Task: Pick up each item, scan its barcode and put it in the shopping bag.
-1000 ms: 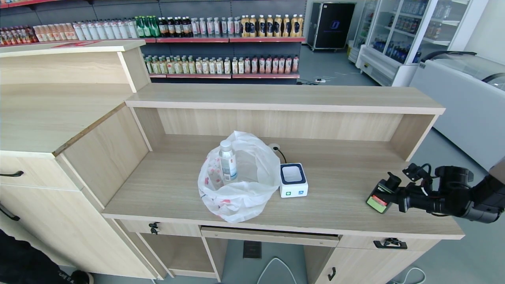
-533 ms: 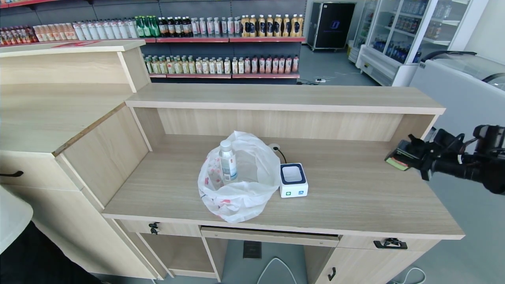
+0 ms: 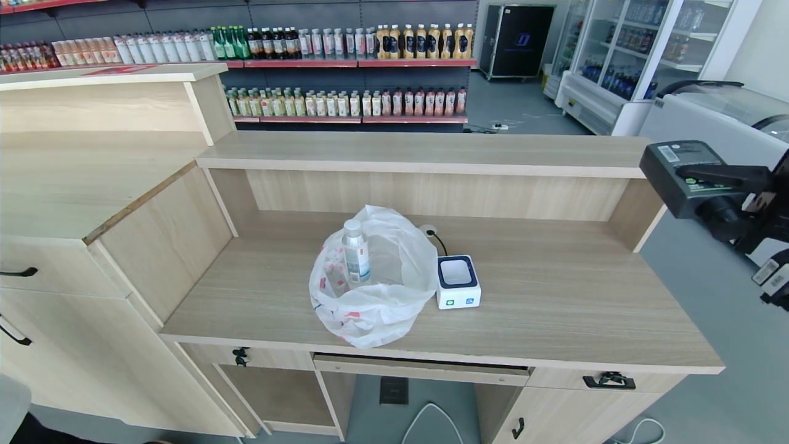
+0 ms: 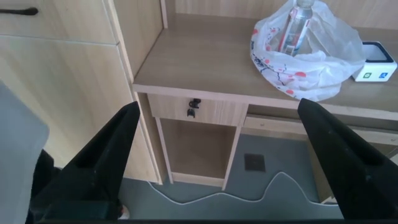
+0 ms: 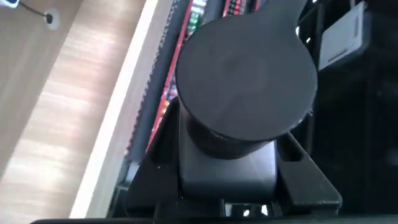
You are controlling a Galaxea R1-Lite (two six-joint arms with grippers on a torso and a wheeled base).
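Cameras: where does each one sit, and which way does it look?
Head view: on the head, facing forward and down at the counter, bag and scanner; the right gripper, holding a box, shows on the right.
Left wrist view: on the left wrist, facing the counter's front; the open left gripper frames it.
Right wrist view: on the right wrist, close to a dark round shape I cannot identify.
Shared: head and left wrist views show bag and scanner.

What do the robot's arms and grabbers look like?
The left gripper has two black, wedge-shaped fingers with smooth, flat sides. The right arm is black and chunky, with rounded parts and small white labels stuck on it.
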